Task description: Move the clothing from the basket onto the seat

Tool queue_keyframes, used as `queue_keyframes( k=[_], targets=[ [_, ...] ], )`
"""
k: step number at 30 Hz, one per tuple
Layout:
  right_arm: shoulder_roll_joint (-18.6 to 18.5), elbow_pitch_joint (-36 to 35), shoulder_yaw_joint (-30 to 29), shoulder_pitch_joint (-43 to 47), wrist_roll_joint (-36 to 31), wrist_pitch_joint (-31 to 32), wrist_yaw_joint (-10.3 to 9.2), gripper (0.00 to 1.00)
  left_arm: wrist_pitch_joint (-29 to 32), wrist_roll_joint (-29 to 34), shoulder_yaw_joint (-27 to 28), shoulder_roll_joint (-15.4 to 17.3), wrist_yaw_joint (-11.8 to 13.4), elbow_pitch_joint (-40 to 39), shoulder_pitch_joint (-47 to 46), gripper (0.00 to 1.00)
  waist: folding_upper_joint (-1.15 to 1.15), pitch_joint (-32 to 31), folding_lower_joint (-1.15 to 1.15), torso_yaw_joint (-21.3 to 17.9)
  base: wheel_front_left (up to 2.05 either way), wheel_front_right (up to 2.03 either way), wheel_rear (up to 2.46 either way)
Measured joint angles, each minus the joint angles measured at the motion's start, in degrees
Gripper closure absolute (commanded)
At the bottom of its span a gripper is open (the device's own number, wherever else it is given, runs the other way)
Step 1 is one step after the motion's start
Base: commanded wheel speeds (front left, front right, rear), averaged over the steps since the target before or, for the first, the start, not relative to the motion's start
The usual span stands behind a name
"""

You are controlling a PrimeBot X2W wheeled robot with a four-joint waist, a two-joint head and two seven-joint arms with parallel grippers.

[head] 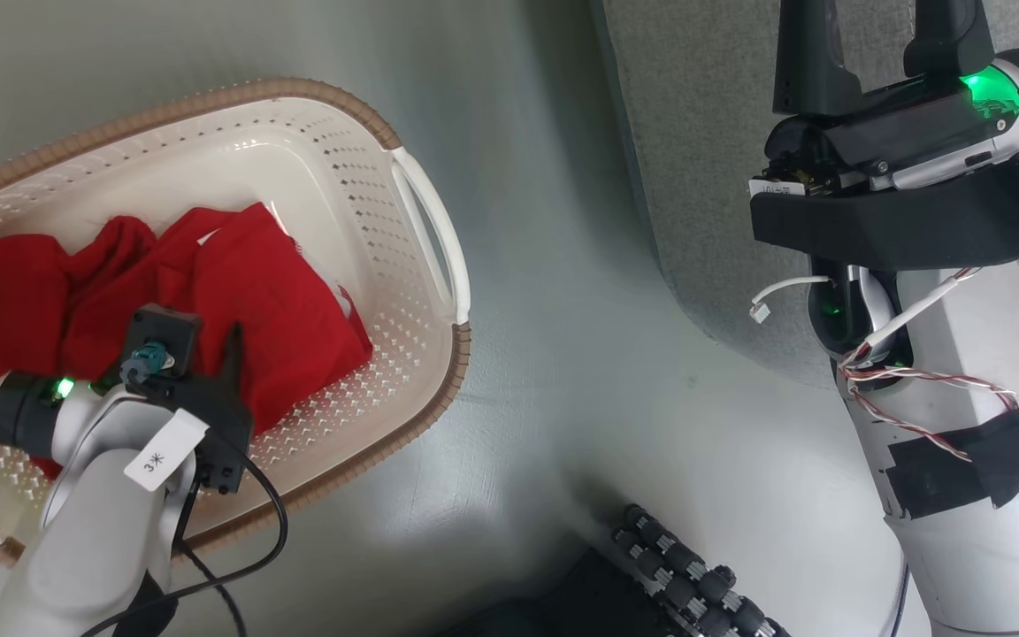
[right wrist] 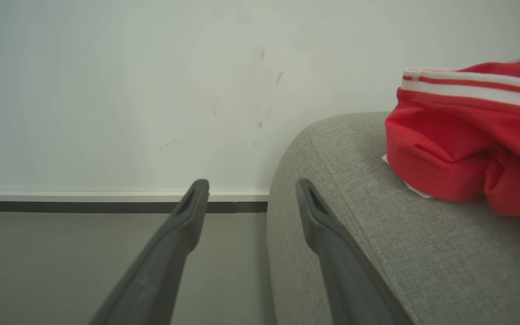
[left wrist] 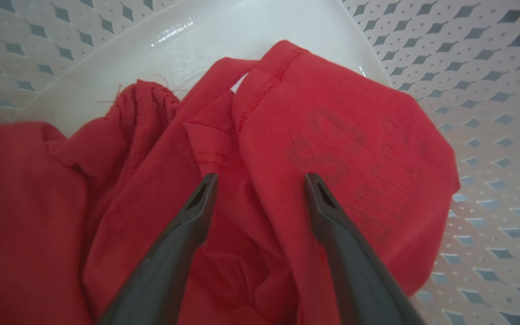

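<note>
Jaws apart on both: left gripper (left wrist: 260, 178) over clothing (left wrist: 355, 135) in basket (left wrist: 490, 67), right gripper (right wrist: 252, 183) empty.

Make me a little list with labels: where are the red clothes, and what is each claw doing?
in the basket: red clothes, bunched up
on the seat: a red jersey with white stripes
left claw: open, right over the red clothes in the basket
right claw: open, holding nothing, by the seat's edge
job: not finished, there are clothes in the basket to move
</note>
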Motion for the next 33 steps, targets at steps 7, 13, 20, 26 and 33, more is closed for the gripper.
queue_keyframes(
  k=[7, 13, 20, 26, 33],
  targets=[
    [0.4, 0.4, -0.1, 0.3, -0.4, 0.0, 0.3, 0.0, 0.0, 0.6, -0.3, 0.1, 0.1, 3.1, -1.3, 0.0, -0.01, 0.4, 0.0, -0.7, 0.0, 0.0, 0.0],
    [0.5, 0.7, -0.1, 0.4, -0.6, 0.0, 0.75, 0.0, 0.0, 1.6, -0.7, 0.1, 0.5, 5.0, -2.4, 0.83, -0.01, 0.4, 0.0, -1.0, 0.0, 0.0, 0.0],
    [0.9, 1.3, 0.0, 0.4, -0.6, 0.0, 1.3, 0.0, -1.1, 1.7, -1.0, 0.1, 0.4, 5.9, -2.6, 1.0, -0.01, 0.1, 0.0, -1.3, 0.0, 0.0, 0.0],
    [1.3, 3.1, 0.1, 0.3, -0.6, 0.0, 1.72, 0.0, -4.2, 1.5, -0.9, -0.2, -0.6, 5.5, -3.2, 1.0, -0.01, -0.8, 0.0, -1.5, 0.0, 0.0, 0.0],
    [1.3, 5.3, -0.5, 0.4, -1.2, 0.0, 1.8, 0.0, -8.9, 1.5, -2.1, -1.5, -2.0, 3.8, -3.0, 1.0, -0.01, -3.1, -0.01, -0.4, 0.0, 0.0, 0.0]
  ],
)
